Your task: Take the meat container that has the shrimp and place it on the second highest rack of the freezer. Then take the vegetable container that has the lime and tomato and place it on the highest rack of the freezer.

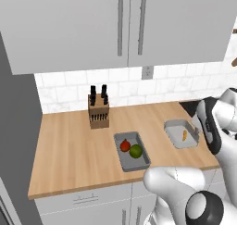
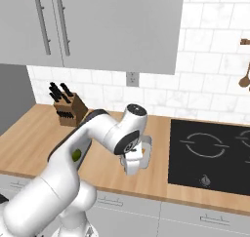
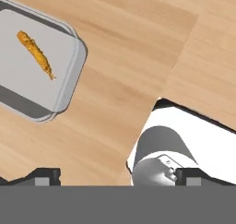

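Observation:
The meat container (image 3: 64, 85) is a grey tray holding one small orange shrimp (image 3: 36, 54). In the left base view this meat container (image 1: 176, 137) lies on the counter's right part with the shrimp (image 1: 184, 135) inside. My gripper (image 3: 120, 177) hangs open over bare wood beside the tray, with nothing between its fingertips (image 3: 44, 176). The vegetable container (image 1: 125, 161) lies mid-counter with the red tomato (image 1: 125, 145) and green lime (image 1: 135, 151). The freezer's grey side (image 1: 16, 140) rises at the far left; its racks are out of view.
A knife block (image 1: 98, 112) stands at the back of the wooden counter (image 1: 69, 150). A black cooktop (image 2: 210, 153) lies to the right of the trays. Wall cabinets (image 1: 125, 25) hang overhead. My own arm (image 2: 97, 138) crosses in front of the trays in the right base view.

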